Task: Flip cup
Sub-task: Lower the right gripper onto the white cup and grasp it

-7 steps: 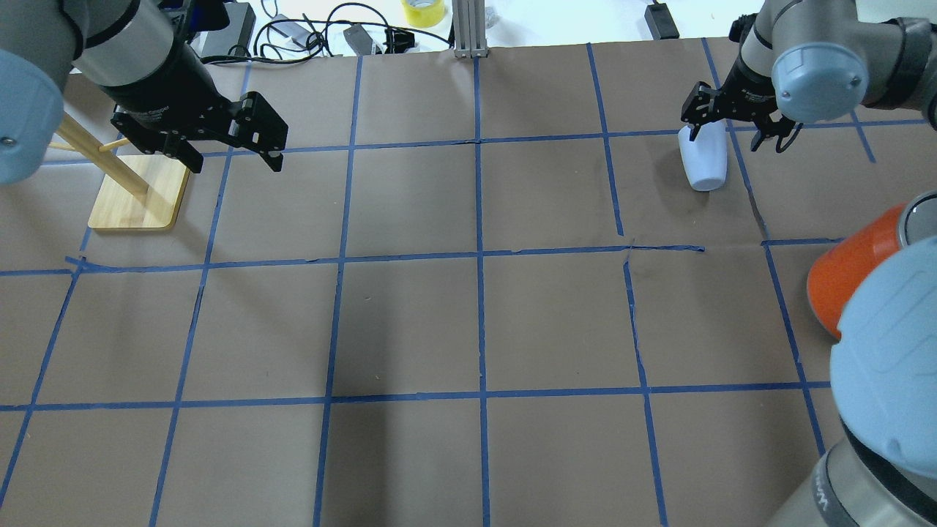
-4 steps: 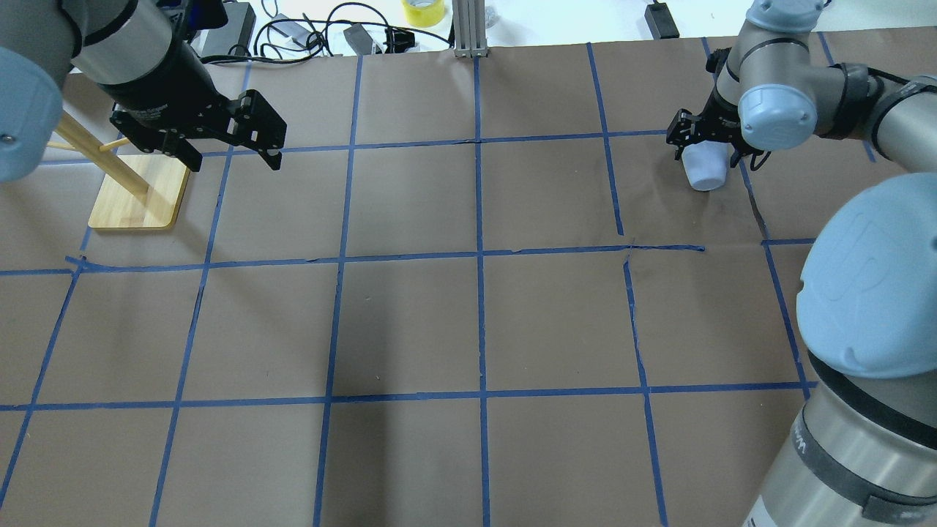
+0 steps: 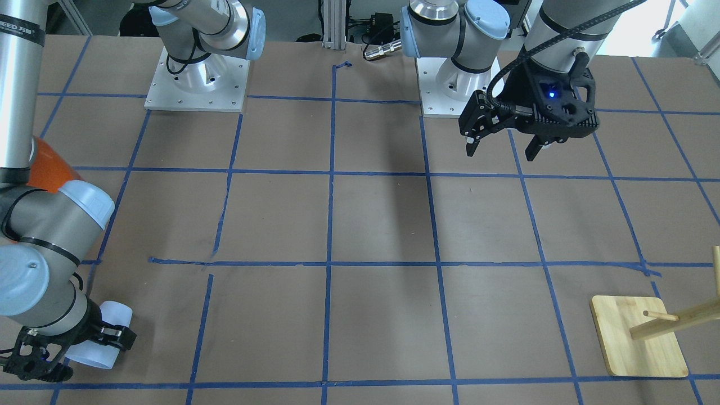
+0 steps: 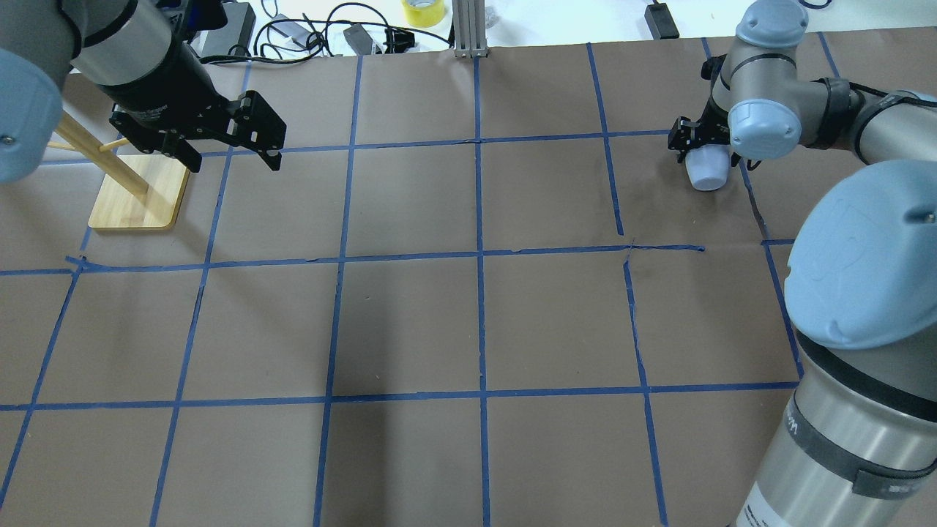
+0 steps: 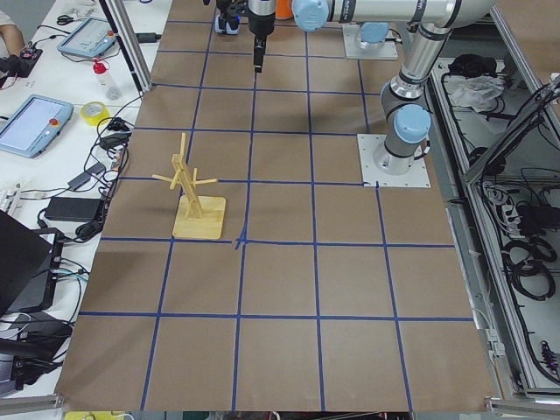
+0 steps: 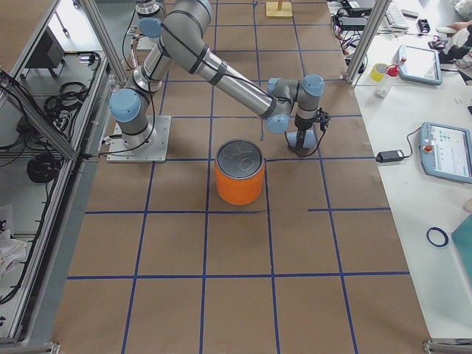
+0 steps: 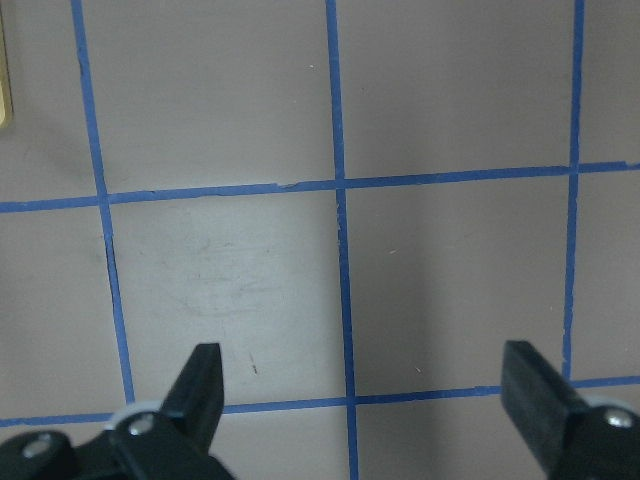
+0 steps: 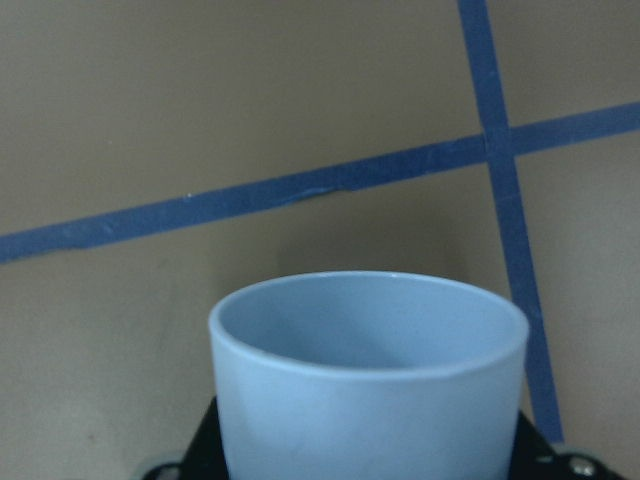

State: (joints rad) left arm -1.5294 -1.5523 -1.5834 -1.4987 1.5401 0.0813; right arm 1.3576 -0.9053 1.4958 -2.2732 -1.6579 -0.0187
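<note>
The cup (image 4: 708,174) is a small pale blue-white tumbler at the far right of the table. My right gripper (image 4: 704,150) is closing on it, with a finger on each side. In the front-facing view the cup (image 3: 111,316) lies tilted in that gripper (image 3: 76,349) close to the paper. The right wrist view shows the cup (image 8: 370,390) between the jaws, its open mouth and light blue inside pointing toward the camera. My left gripper (image 4: 234,159) hangs open and empty above the far left of the table, fingers wide apart (image 7: 365,370).
A big orange can (image 6: 240,173) with a silver top stands near the right arm; that arm hides it in the overhead view. A wooden peg stand (image 4: 135,194) sits at the far left. Cables and a tape roll (image 4: 422,11) lie beyond the far edge.
The right gripper has come down over the cup, and the cup now looks shorter from above. The right arm's elbow has swung in over the orange can. The left arm has not moved.
</note>
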